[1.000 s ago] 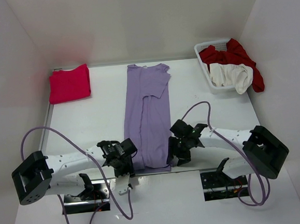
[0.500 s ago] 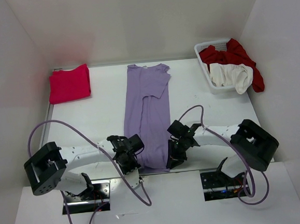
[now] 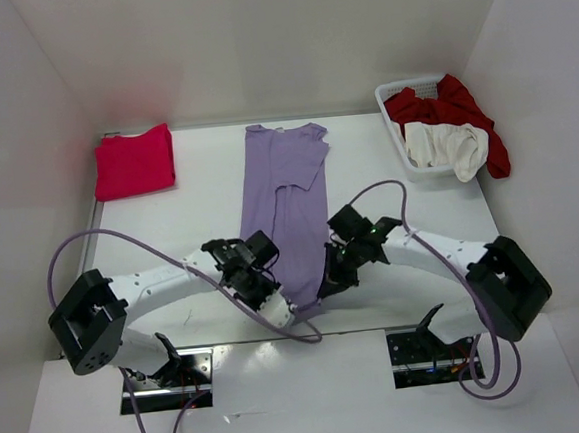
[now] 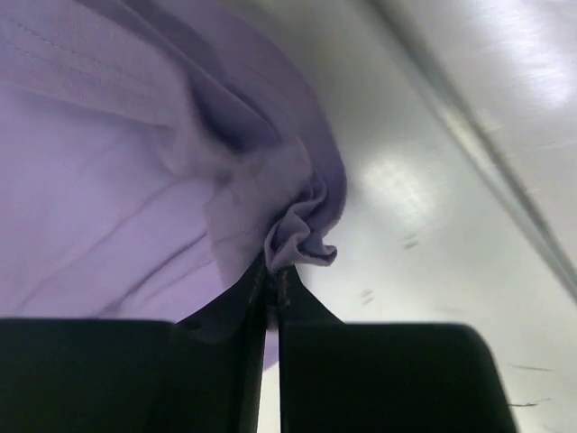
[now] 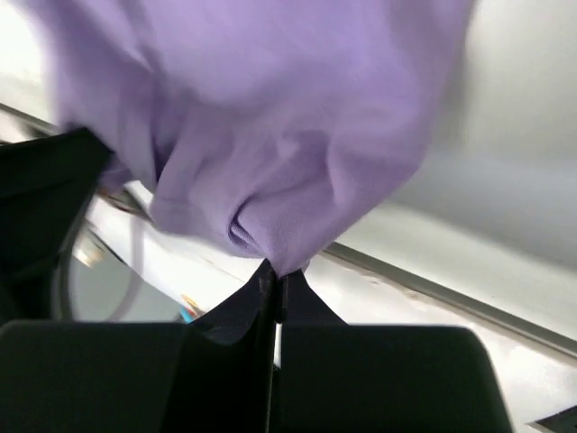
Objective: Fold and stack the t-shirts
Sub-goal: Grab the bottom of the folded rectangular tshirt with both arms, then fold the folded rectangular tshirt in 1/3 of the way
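- The left gripper (image 3: 279, 300) and right gripper (image 3: 331, 281), each pinched shut on the hem of the lavender t-shirt (image 3: 283, 192), have raised the hem and drawn it inward.
- The shirt lies lengthwise, left of the basket (image 3: 400, 143).
- Judgement: the hem-to-collar fold has begun.

White table (image 3: 197, 184), seen from above, with a metal strip along its near edge. A lavender t-shirt (image 3: 283, 192) lies down the middle as a long narrow strip, collar at the far end, near hem bunched up. To the far left of the lavender t-shirt, well apart, lies a folded magenta-pink t-shirt (image 3: 134, 163). To its far right stands a white lattice basket (image 3: 401, 150).
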Controlling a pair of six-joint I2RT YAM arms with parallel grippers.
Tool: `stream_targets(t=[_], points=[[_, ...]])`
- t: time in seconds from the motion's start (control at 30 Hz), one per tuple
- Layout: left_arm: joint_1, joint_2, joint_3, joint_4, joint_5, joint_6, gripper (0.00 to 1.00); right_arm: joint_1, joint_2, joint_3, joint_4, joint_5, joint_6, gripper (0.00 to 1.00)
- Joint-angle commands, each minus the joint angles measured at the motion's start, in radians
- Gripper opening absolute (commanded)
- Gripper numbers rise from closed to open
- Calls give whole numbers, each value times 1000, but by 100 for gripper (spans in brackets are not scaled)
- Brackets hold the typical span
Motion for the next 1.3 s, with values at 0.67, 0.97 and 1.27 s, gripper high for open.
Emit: stream_targets(t=[0.67, 0.97, 1.27], points=[[452, 234, 353, 534, -141, -135, 3, -385, 508, 839, -239, -55, -403, 0], [498, 426, 472, 674, -162, -154, 3, -450, 792, 1130, -335, -124, -472, 0], [519, 501, 404, 813, -115, -111, 15, -503, 917, 1270, -379, -124, -492, 0]])
